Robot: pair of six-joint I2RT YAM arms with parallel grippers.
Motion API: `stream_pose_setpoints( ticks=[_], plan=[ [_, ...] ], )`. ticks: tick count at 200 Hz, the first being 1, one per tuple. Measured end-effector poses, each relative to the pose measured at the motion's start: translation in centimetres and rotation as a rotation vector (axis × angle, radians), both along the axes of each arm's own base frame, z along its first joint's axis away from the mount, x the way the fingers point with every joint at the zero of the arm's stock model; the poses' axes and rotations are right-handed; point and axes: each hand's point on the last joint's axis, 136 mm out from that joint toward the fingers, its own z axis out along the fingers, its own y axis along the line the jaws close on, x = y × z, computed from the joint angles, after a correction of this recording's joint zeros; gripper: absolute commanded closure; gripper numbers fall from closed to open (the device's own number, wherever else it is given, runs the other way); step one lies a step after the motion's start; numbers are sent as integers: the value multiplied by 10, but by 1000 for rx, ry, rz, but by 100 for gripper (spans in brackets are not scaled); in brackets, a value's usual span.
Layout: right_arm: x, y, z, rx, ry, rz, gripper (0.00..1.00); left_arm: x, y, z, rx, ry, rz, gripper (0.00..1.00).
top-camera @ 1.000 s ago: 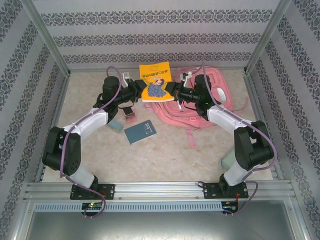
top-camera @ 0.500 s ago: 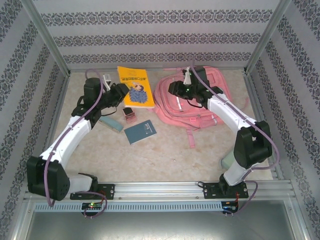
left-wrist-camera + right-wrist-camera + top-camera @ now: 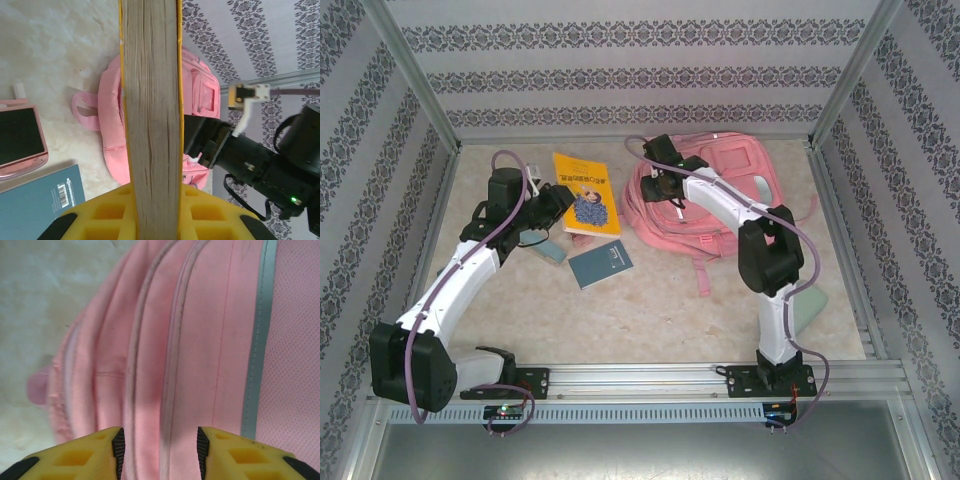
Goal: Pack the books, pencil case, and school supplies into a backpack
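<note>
My left gripper (image 3: 558, 203) is shut on the yellow book (image 3: 586, 195), holding it off the table left of the backpack. In the left wrist view the book's page edge (image 3: 152, 100) runs up between the yellow fingers (image 3: 100, 215). The pink backpack (image 3: 720, 205) lies flat at the back right. My right gripper (image 3: 660, 183) hovers open over its left edge, its jaws on either side of a zipper seam (image 3: 170, 365) with nothing between them. A grey-teal book (image 3: 600, 265) lies on the table. A shiny pinkish box (image 3: 20, 142) sits beside it.
A pale teal flat item (image 3: 542, 248) lies under the left arm. A pale green object (image 3: 810, 308) rests by the right arm's base. Metal frame posts and patterned walls close in the table on three sides. The backpack's strap (image 3: 704, 275) trails toward the front.
The yellow book, earlier between both grippers, has moved left and lower with the left gripper. The right gripper has swung down to the backpack's left edge.
</note>
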Motion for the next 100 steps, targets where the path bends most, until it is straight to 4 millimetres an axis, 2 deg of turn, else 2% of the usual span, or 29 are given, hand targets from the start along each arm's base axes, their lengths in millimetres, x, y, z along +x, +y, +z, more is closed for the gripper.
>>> stream_pose_setpoints(
  ticks=[52,71,87,100],
  plan=[
    [13,-8,-26,-97,27,-24,60,-4,1,2,10,-14,-7,100],
    [14,-9,-32,-113,37,-18,72,-5,1,0,13,-12,-9,100],
    [15,-7,-35,-119,40,-20,86,-5,1,0,13,-11,-10,100],
    [14,-7,-35,-130,38,-17,92,-5,0,0,12,-11,-11,100]
  ],
)
